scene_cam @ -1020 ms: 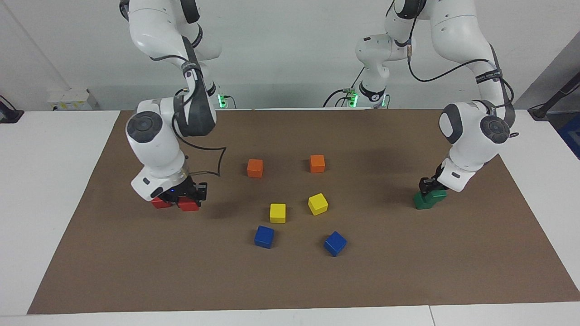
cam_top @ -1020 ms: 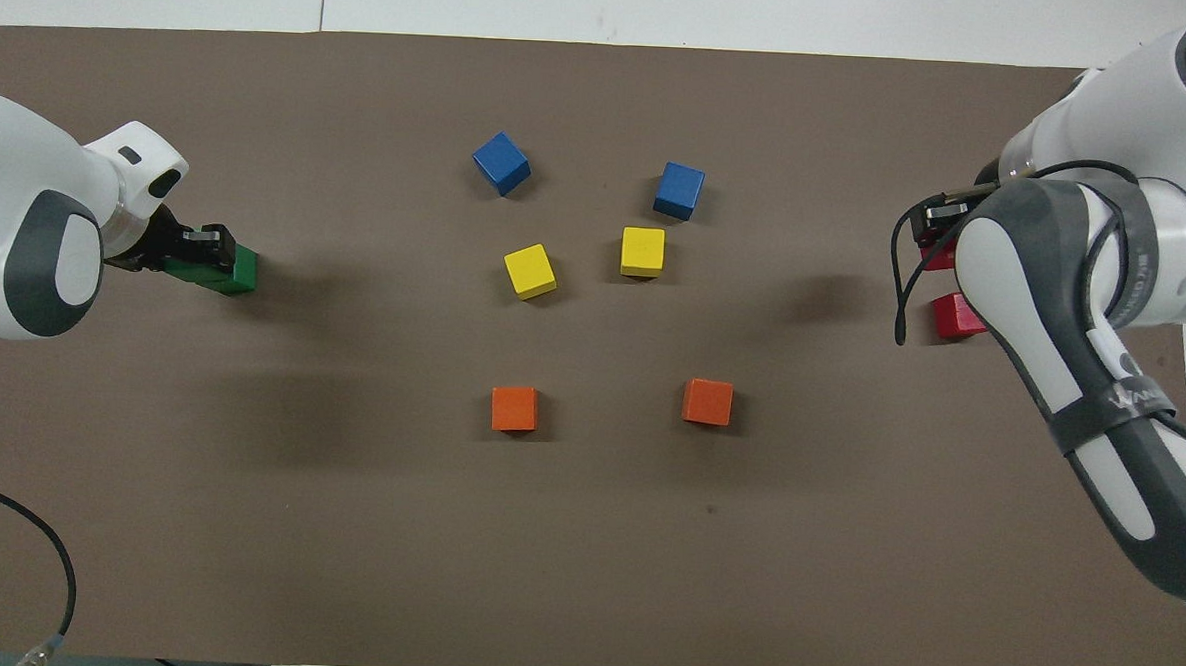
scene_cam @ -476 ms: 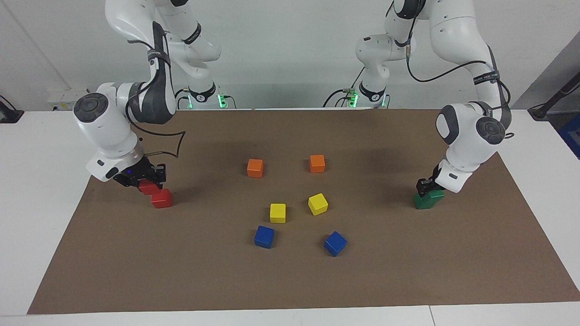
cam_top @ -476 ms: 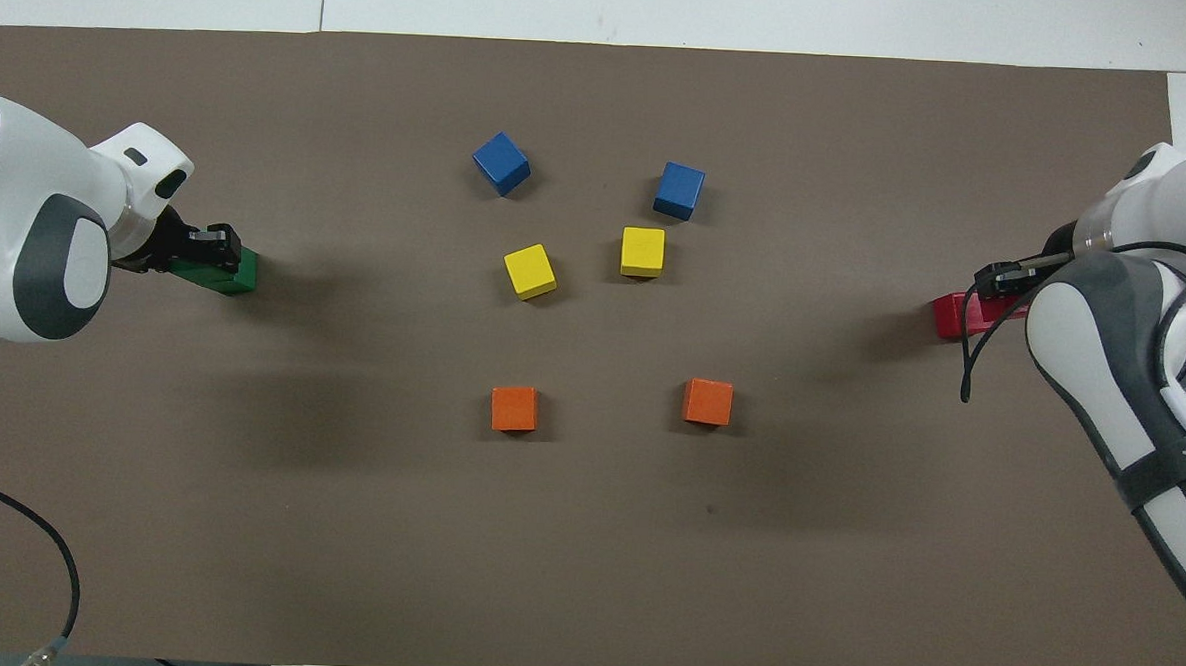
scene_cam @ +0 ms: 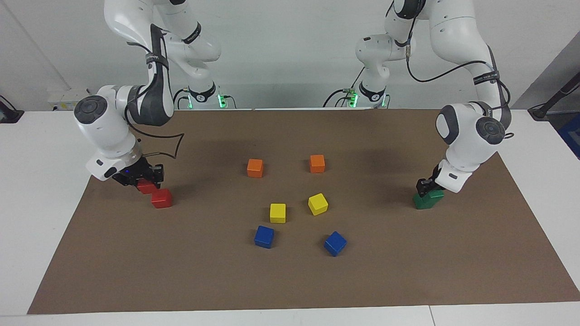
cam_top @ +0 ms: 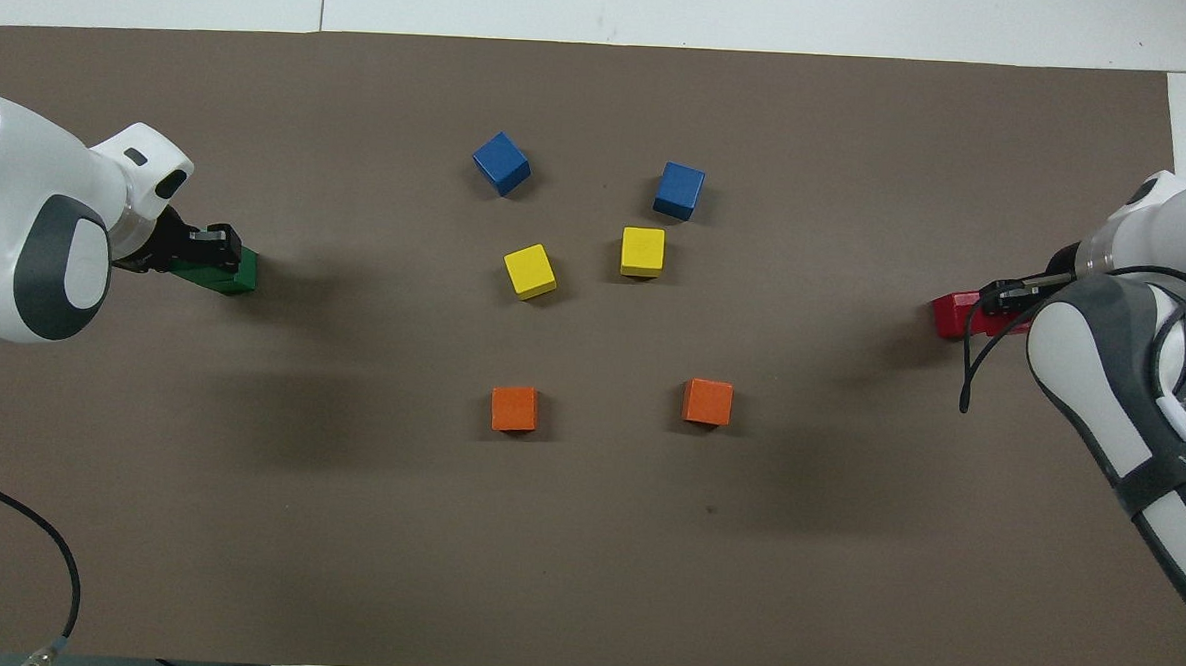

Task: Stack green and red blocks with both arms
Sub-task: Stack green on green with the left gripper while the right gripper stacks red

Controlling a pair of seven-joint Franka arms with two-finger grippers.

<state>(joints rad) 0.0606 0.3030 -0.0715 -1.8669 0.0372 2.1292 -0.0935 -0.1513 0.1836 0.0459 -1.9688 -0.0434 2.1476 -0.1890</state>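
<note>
We've got the right gripper clamped on a red block just beside its twin, the left gripper closed on the green blocks at its table end; misaligned release could topple either stack.

At the left of the facing view, one glossy red cube sits flat on the brown mat, a second red cube touching its upper-left corner, slightly raised under the right hand. At the right, green cubes lie partly hidden beneath the left hand, the visible block tilted.
</note>
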